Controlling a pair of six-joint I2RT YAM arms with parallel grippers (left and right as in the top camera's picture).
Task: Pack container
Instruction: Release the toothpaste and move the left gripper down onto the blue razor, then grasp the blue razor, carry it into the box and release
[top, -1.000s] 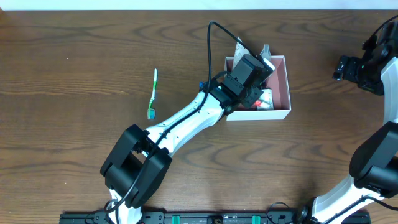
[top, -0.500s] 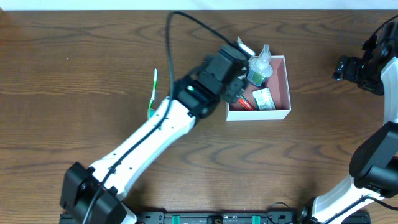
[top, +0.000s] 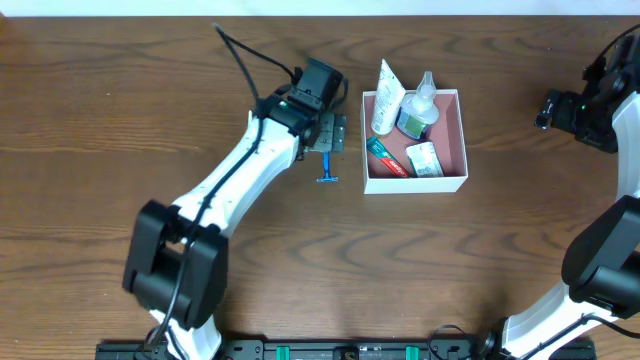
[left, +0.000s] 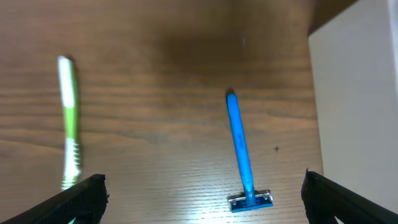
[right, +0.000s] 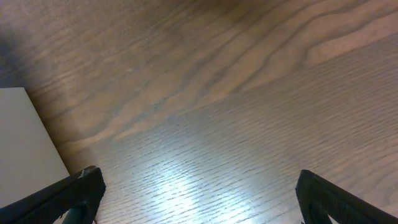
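The container (top: 450, 140) is a shallow white-walled box with a pink inside, at the upper right of the table. In it lie a white tube (top: 386, 96), a clear bottle with green liquid (top: 420, 106), a red and green tube (top: 388, 160) and a small white packet (top: 424, 158). My left gripper (top: 331, 134) hovers just left of the box, open and empty. Below it on the wood lies a blue razor (left: 241, 148), between the fingers' line (left: 202, 183). A green toothbrush (left: 69, 121) lies further left. My right gripper (top: 556, 108) is open and empty, right of the box.
The container's white outer wall (left: 357, 93) stands close on the right in the left wrist view. The right wrist view shows bare wood under the open gripper (right: 199, 177) and a white wall (right: 25, 140) at its left edge. My left arm (top: 230, 190) crosses the table's middle.
My left gripper has pulled out of the container toward the left and opened. The bottle it was over now stands in the box. The right arm has not moved.
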